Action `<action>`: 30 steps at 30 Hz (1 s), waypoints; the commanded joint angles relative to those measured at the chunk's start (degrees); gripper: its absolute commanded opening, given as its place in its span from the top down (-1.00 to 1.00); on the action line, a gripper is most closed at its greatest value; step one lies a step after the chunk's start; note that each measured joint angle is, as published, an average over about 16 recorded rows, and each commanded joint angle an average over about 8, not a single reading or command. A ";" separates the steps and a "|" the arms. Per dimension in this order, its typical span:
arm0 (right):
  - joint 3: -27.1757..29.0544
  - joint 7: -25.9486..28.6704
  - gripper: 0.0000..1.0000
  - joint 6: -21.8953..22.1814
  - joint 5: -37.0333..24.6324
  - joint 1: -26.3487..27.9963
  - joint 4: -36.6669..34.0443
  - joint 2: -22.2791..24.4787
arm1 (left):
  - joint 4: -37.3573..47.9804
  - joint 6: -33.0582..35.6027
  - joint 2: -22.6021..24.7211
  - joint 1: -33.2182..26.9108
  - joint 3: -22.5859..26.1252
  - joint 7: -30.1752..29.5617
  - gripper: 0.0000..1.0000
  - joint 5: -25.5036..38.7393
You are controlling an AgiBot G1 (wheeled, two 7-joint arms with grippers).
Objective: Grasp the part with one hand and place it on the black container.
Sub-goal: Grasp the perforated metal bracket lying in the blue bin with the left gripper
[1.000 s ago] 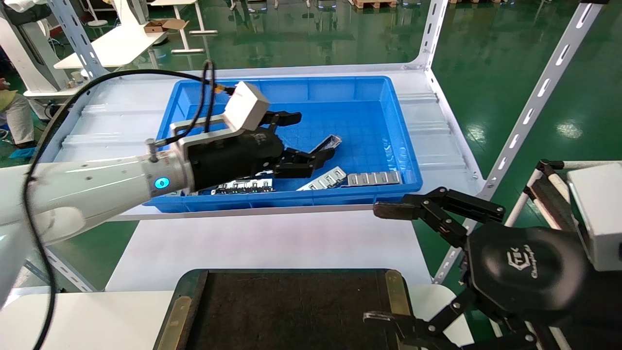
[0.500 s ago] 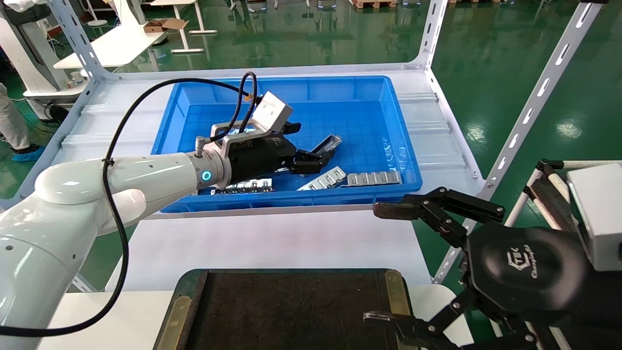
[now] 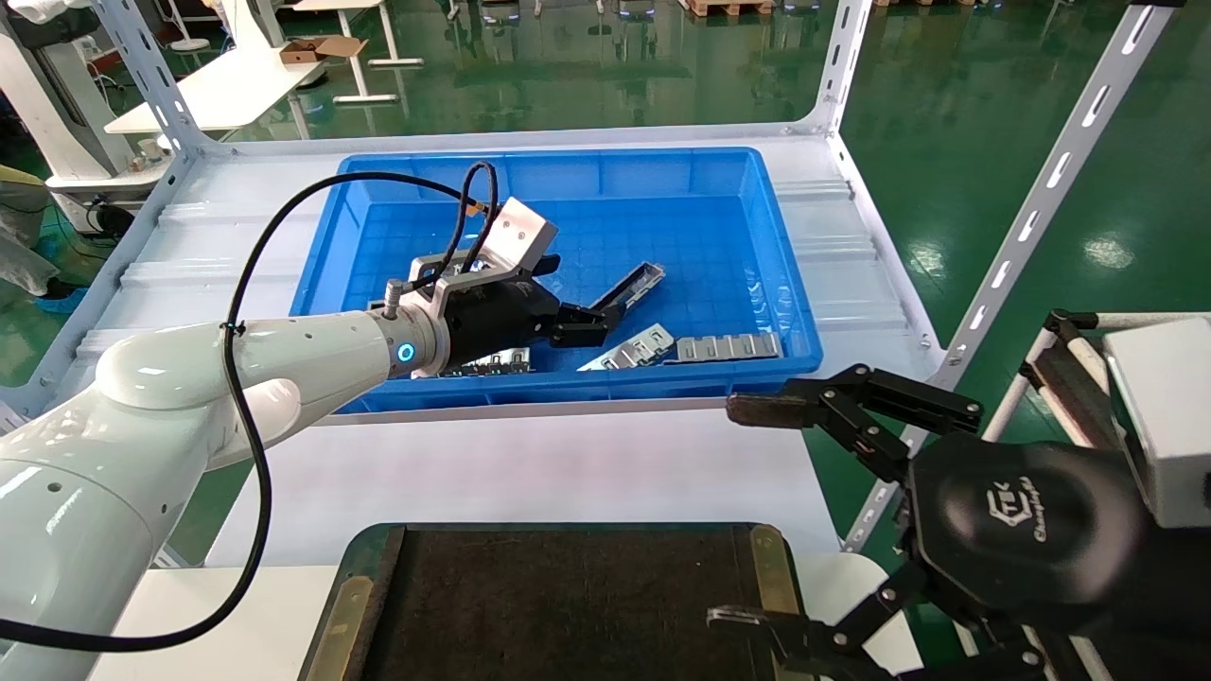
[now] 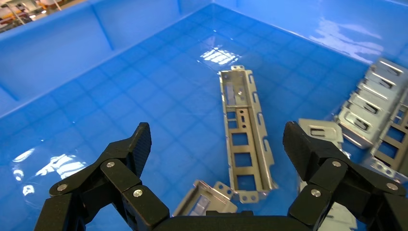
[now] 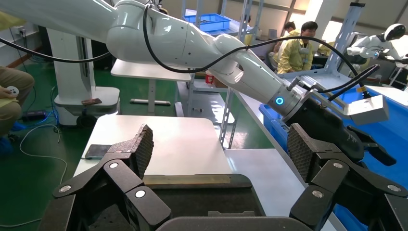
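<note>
The part (image 4: 245, 139), a slim light-grey channel with rectangular cut-outs, lies flat on the floor of the blue bin (image 4: 48, 57). My left gripper (image 4: 216, 139) hovers low over its near end, open, with the channel between the fingers and nearer one of them. In the head view the part (image 3: 632, 282) lies just beyond the left gripper (image 3: 568, 298). The black container (image 3: 568, 596) sits at the table's near edge. My right gripper (image 3: 738, 515) is parked open at its right side, holding nothing; its wrist view shows the gripper (image 5: 220, 144) above the container (image 5: 192, 202).
Flat silvery strips with tabs (image 3: 727, 347) lie along the near wall of the blue bin (image 3: 568, 161), and again beside the part (image 4: 370, 110). A small bent piece (image 4: 204, 199) lies under the left palm. White rack posts (image 3: 1041, 199) stand at the right.
My left arm has dropped lower into the bin and turned, bringing its open fingers down around the channel's near end. The right arm has not moved.
</note>
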 commanded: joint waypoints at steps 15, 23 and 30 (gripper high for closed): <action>-0.02 -0.01 1.00 0.01 0.01 0.00 0.00 0.01 | -2.78 -3.57 -0.16 0.99 7.34 -3.45 1.00 -4.96; -0.03 -0.01 1.00 0.01 0.02 0.01 0.00 0.01 | -2.90 -4.75 -0.30 1.18 10.35 -4.28 1.00 -6.83; -0.04 -0.02 1.00 0.02 0.03 0.01 0.00 0.01 | -2.70 -5.39 -0.46 1.46 12.20 -4.29 1.00 -8.49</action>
